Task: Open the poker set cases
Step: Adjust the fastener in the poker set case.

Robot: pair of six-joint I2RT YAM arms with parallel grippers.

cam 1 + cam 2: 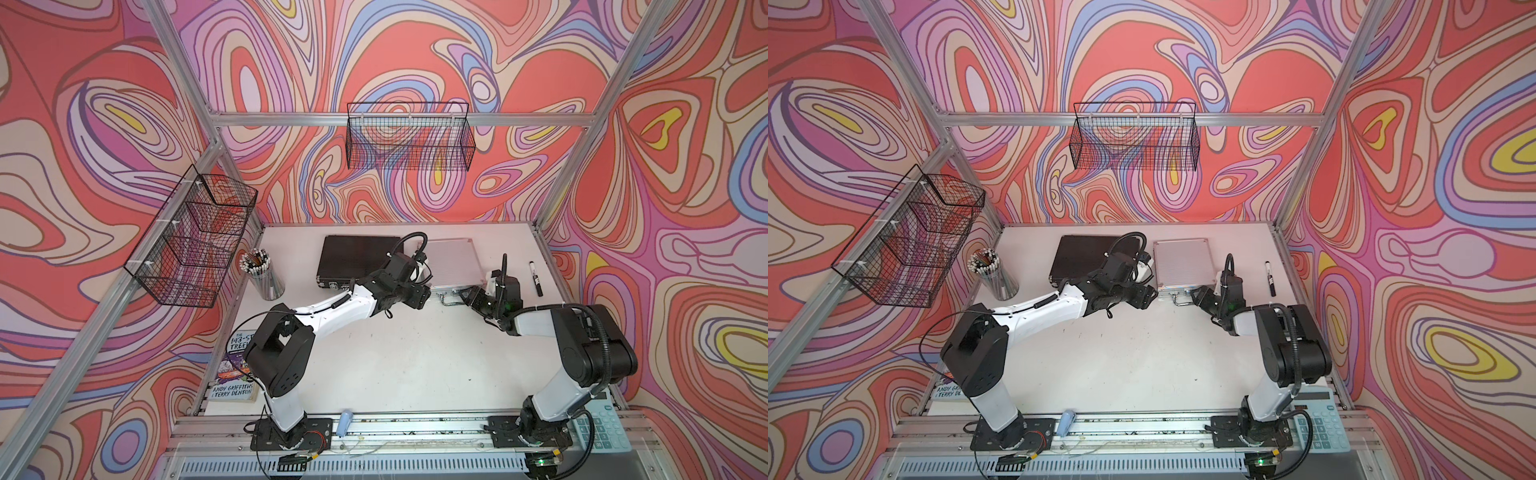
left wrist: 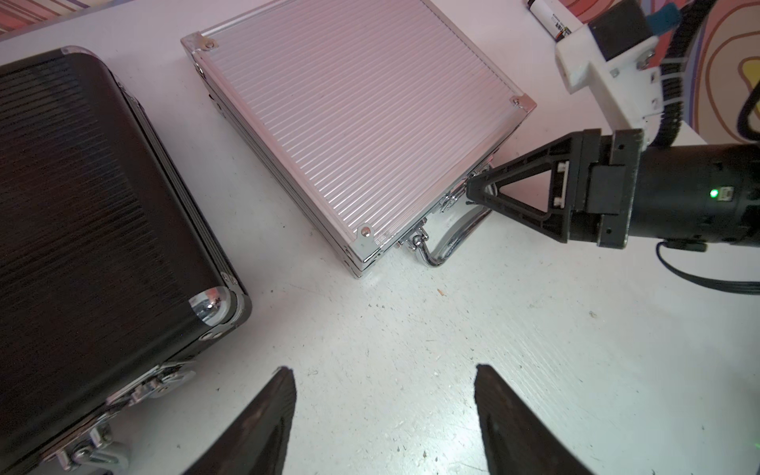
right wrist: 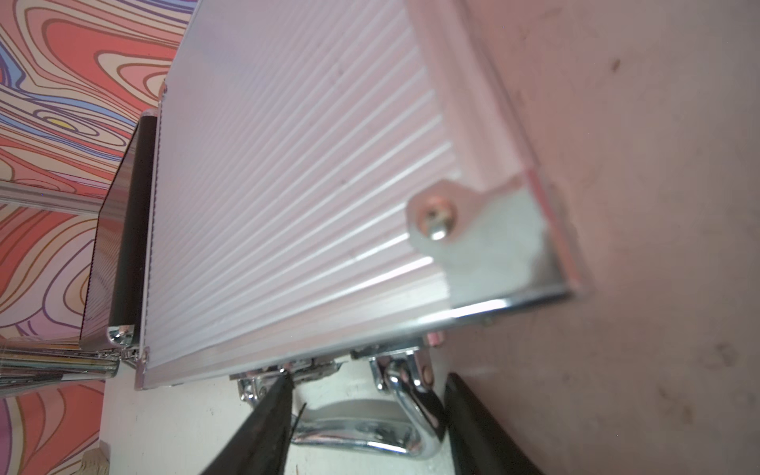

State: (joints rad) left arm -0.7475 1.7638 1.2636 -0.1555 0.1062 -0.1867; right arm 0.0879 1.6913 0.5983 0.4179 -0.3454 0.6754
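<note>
- Two poker set cases, both with lids down, are laid flat side by side along the far edge of the table (image 1: 395,353). Their latch sides are turned to the near edge (presumably so the arms can reach them).
- Black case (image 1: 353,259): the wider one, set toward the left edge and untouched. Its catch (image 2: 152,382) is shown best in the left wrist view.
- Silver case (image 1: 453,262): set just beside it, toward the right edge, with its handle (image 3: 370,436) folded down onto the table.
- Right gripper (image 3: 368,376): the jaws are spread astride one end of the handle and nothing is pinched. One fingertip (image 3: 279,386) is set against the latch (image 3: 304,368), judged to be placed for flipping it.
- Left gripper (image 2: 383,370): the jaws are spread over bare table in front of the gap between the cases. Nothing is held.
- Views: the fingertip-to-latch contact is given by the two wrist views and is hidden under the gripper in both top views. A marker (image 1: 536,278) near the right edge is best seen from above.
</note>
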